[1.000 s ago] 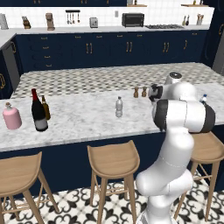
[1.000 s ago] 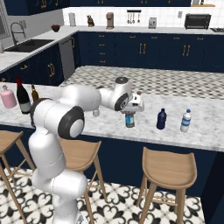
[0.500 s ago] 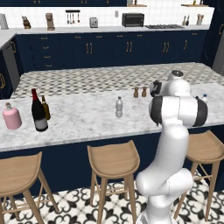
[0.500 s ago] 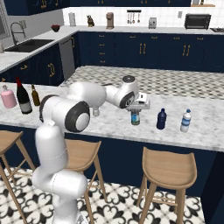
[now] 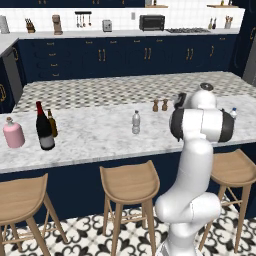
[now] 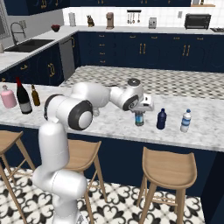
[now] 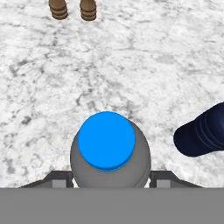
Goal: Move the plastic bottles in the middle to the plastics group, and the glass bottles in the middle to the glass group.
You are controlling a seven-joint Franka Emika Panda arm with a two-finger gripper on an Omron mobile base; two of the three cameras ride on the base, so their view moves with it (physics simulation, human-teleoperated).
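My gripper (image 6: 139,110) is shut on the dark blue-teal plastic bottle (image 6: 139,119), which is at the counter just left of the small navy bottle (image 6: 161,119) and the clear blue-label water bottle (image 6: 186,121). In the hand view the bottle's blue cap (image 7: 106,140) lies between my fingers (image 7: 59,177), with the navy bottle (image 7: 201,134) close on the right. The clear plastic bottle (image 5: 135,122) stands alone mid-counter. The tall wine bottle (image 5: 44,127) stands far left beside the brown beer bottle (image 5: 51,124) and the pink bottle (image 5: 13,134).
Two brown shakers (image 5: 160,105) stand behind the middle of the marble counter (image 5: 95,137), also at the top of the hand view (image 7: 72,8). Wooden stools (image 6: 166,168) line the counter's front edge.
The arm has swung a little to the right with the blue-teal bottle, bringing it nearer the navy bottle. The other bottles have not moved.
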